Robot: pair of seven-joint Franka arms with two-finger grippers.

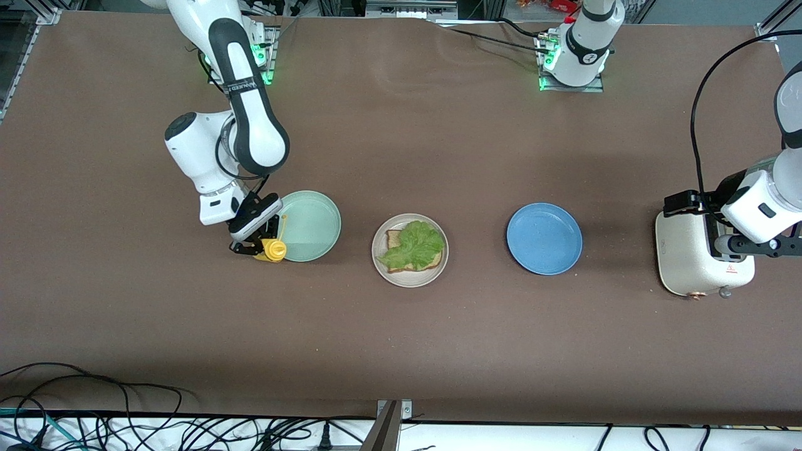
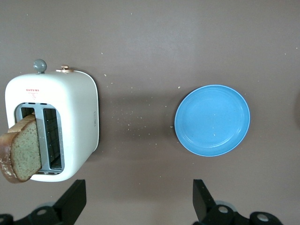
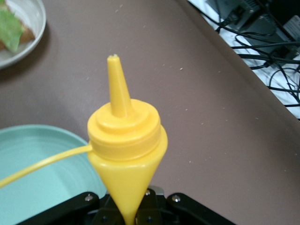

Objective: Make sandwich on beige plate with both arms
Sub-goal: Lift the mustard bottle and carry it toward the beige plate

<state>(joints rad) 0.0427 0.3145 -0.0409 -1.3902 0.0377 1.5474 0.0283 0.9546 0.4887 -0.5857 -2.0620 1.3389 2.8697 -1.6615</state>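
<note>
At table centre, the beige plate [image 1: 410, 276] is carrying one bread slice [image 1: 396, 241] with a ruffled green lettuce leaf [image 1: 415, 245] lying on top; no second slice is covering the leaf. Toward the right arm's end, the mint green plate [image 1: 313, 220] is sitting beside the beige plate, and the right gripper [image 1: 255, 245] is positioned at that plate's rim with its jaws closed tight on a yellow squeeze bottle [image 3: 125, 150], whose cone nozzle and thin tethered cap strap are showing in the right wrist view. The right arm's black forearm sleeve is bearing white lettering that is too small to read with confidence. Toward the left arm's end, the blue plate [image 1: 544, 238] is lying bare between the beige plate and a white two-slot toaster [image 2: 51, 126]. A browned bread slice [image 2: 18, 151] is sticking out of one toaster slot. The toaster is showing small red print on top, not legible. The left gripper [image 2: 138, 199] is hovering over the toaster with its jaws spread fully apart, holding nothing.
</note>
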